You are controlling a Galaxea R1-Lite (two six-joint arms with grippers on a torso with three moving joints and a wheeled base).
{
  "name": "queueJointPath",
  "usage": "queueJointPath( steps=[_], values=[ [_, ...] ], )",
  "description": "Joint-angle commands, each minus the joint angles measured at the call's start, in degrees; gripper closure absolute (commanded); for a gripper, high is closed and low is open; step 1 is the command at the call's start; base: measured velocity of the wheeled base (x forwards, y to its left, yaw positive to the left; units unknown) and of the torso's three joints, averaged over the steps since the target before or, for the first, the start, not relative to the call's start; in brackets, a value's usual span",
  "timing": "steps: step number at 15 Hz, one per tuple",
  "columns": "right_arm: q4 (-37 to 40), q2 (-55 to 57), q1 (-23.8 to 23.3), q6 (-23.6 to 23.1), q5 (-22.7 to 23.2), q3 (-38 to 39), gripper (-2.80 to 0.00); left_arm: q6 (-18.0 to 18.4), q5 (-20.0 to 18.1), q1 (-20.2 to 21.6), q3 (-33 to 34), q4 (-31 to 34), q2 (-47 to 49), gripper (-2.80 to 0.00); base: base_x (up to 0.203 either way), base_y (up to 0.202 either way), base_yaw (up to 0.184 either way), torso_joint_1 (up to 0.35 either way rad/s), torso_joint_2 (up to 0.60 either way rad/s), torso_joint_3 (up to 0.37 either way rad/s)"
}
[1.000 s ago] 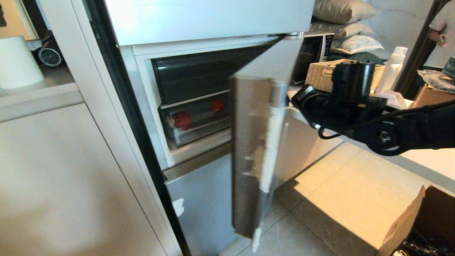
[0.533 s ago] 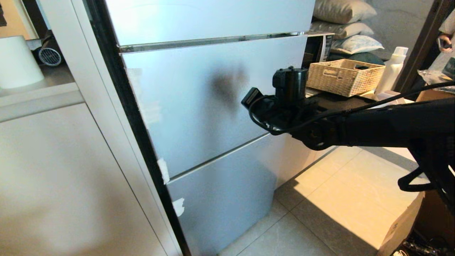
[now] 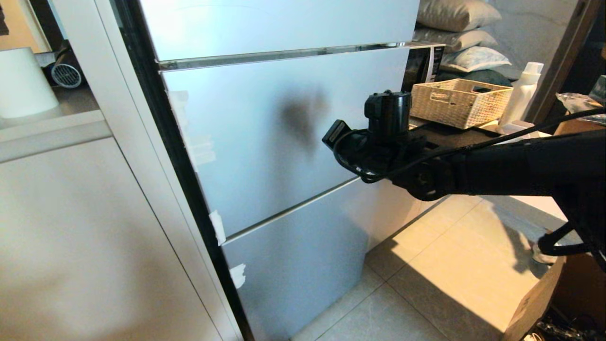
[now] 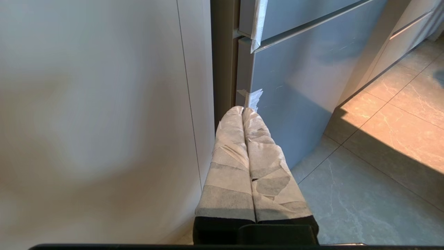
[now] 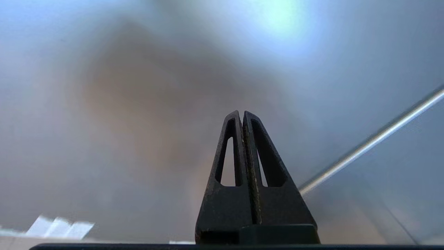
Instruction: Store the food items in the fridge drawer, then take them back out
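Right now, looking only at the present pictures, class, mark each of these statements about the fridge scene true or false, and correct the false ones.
1. The middle fridge door is shut. True.
2. The right gripper is shut and holds nothing. True.
3. The two red food items are visible inside the fridge. False: the closed doors hide the inside; no red item shows in any view.
4. The left gripper is open wide. False: its paper-wrapped fingers are pressed together, low near the bottom fridge door.
5. A wicker basket sits on the counter to the right of the fridge. True.
6. The white bottle stands on the floor. False: it stands on the counter behind the basket.
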Motion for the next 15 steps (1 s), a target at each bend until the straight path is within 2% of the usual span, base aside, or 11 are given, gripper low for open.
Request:
queueJointPath(
  steps=[1, 5, 8, 10, 12, 15],
  values=[
    [0.0, -5.0, 0.1, 0.1, -0.1, 3.5, 0.0, 0.0, 0.0, 0.0, 0.0, 0.0, 0.0, 0.0, 0.0, 0.0, 0.0, 0.0, 0.0, 0.0],
    [0.1, -20.5, 0.1, -1.3, -0.1, 16.5, 0.0, 0.0, 0.0, 0.0, 0.0, 0.0, 0.0, 0.0, 0.0, 0.0, 0.0, 0.0, 0.0, 0.0],
    [1.8, -34.7, -0.1, -5.8, -0.5, 28.8, 0.0, 0.0, 0.0, 0.0, 0.0, 0.0, 0.0, 0.0, 0.0, 0.0, 0.0, 0.0, 0.0, 0.0],
    [5.8, -45.4, -1.1, -10.3, -0.8, 37.4, 0.0, 0.0, 0.0, 0.0, 0.0, 0.0, 0.0, 0.0, 0.0, 0.0, 0.0, 0.0, 0.0, 0.0],
    [10.7, -56.6, -5.2, -17.2, -0.6, 47.2, 0.0, 0.0, 0.0, 0.0, 0.0, 0.0, 0.0, 0.0, 0.0, 0.0, 0.0, 0.0, 0.0, 0.0],
    [14.0, -73.7, -15.2, -28.6, 0.8, 63.9, 0.0, 0.0, 0.0, 0.0, 0.0, 0.0, 0.0, 0.0, 0.0, 0.0, 0.0, 0.0, 0.0, 0.0]
  ],
)
